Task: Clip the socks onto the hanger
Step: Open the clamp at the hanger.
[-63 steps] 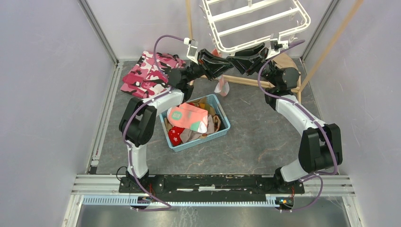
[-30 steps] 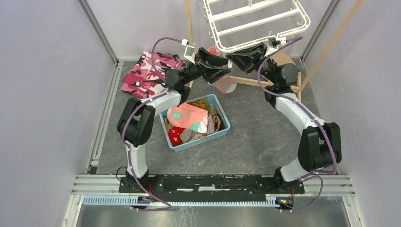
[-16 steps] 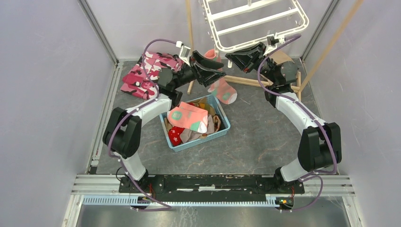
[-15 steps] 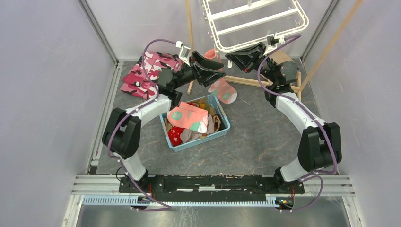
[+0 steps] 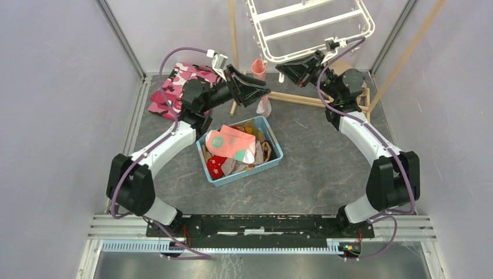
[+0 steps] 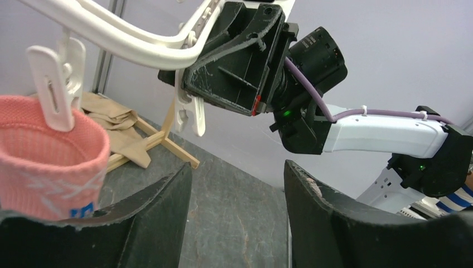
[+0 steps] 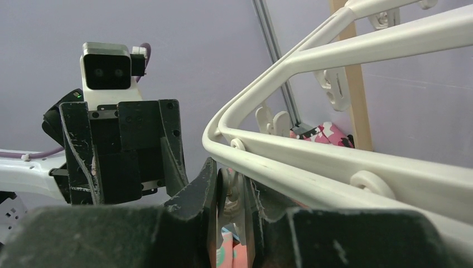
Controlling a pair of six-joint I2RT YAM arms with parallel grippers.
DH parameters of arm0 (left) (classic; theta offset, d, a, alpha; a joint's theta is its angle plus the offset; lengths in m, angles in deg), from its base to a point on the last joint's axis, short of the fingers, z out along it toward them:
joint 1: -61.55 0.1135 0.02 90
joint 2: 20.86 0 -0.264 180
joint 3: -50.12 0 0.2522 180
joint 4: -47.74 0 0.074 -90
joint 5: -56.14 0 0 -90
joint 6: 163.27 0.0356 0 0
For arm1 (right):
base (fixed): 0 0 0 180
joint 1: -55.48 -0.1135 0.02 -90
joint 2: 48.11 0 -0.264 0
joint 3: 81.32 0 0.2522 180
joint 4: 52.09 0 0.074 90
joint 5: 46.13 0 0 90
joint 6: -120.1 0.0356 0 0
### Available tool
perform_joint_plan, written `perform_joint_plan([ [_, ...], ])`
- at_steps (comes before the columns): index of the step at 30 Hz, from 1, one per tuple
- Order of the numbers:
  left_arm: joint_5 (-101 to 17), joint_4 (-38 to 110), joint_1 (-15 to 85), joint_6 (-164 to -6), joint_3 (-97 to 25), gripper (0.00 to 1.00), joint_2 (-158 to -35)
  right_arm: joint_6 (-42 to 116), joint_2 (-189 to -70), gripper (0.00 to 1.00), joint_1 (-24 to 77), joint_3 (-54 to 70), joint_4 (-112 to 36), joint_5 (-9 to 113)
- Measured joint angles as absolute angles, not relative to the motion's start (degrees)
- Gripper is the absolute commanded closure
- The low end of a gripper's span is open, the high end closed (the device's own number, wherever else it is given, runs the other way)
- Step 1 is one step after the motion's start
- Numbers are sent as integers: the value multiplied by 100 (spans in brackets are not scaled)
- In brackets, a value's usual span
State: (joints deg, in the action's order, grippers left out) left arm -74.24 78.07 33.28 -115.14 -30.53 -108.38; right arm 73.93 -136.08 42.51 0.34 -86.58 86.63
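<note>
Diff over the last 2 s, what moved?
Left claw let go of the pink sock and pulled back left; the sock now hangs clipped to the hanger. Right claw closed on a clip peg; basket unchanged.

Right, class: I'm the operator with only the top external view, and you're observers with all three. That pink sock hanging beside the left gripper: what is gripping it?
Observer: A peg. The left wrist view shows a white peg clamped on the cuff of the pink sock.
Operator: And the left gripper?
Observer: The left gripper is open, fingers empty.
Operator: The right one, at the rim?
Observer: The right wrist view shows the right gripper pinching a second peg on the hanger.
</note>
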Motion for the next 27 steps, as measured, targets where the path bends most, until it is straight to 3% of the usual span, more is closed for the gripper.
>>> perform_joint_plan([
  [15,-7122,5993,3524,-10742,-2703,51,-9721,7542,-13573,100,4205,919,-6475,8300],
  [22,-6978,5283,3544,-10318,-2590,51,-9464,7747,-13566,100,4187,1334,-5321,8112],
  [27,-6882,4669,3544,-10086,-2576,42,-9459,7824,-13564,100,4185,1398,-4908,8029],
])
